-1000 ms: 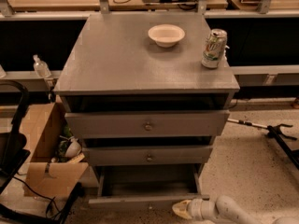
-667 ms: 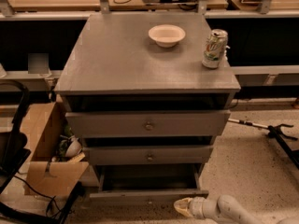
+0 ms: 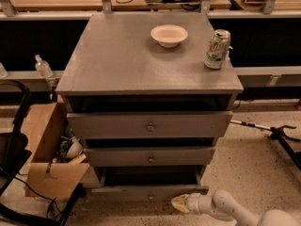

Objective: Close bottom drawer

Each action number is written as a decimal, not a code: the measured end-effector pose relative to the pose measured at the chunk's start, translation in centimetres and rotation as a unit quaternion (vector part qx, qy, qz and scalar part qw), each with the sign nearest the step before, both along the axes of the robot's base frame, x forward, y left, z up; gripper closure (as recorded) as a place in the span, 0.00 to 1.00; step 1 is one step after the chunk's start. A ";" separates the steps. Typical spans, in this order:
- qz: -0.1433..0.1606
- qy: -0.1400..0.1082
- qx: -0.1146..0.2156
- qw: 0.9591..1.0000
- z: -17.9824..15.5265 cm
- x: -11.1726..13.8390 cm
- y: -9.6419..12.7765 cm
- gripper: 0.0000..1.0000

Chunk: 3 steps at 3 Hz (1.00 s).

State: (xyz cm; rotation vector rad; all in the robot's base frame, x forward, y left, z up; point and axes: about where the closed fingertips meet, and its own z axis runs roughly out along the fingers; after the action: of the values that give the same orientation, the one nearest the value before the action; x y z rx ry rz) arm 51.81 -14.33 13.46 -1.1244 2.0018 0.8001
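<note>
The grey wooden cabinet [image 3: 149,74] has three drawers, all pulled out a little. The bottom drawer [image 3: 149,192] stands open, its plain grey front near the floor with a small knob [image 3: 150,196] and a dark gap behind it. My gripper [image 3: 180,204] is at the bottom of the view, on a white arm coming in from the right. Its tip sits just below the right part of the bottom drawer's front, close to it or touching it.
A white bowl [image 3: 169,35] and a drink can [image 3: 217,49] stand on the cabinet top. An open cardboard box [image 3: 47,154] with clutter and a black frame [image 3: 14,145] are on the left. A black stand [image 3: 282,138] lies on the floor at right.
The bottom drawer's front sits a little further in than before. My gripper has stayed at its lower right edge.
</note>
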 end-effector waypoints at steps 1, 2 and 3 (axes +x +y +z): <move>-0.010 0.006 0.000 1.000 -0.4 3.3 0.5 1.00; -0.011 0.006 0.000 1.000 -0.4 3.2 0.4 1.00; -0.027 0.011 -0.002 1.000 -0.5 6.4 0.0 1.00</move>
State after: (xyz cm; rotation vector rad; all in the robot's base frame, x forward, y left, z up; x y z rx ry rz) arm 58.22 -14.32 13.00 -1.0626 2.0435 0.7841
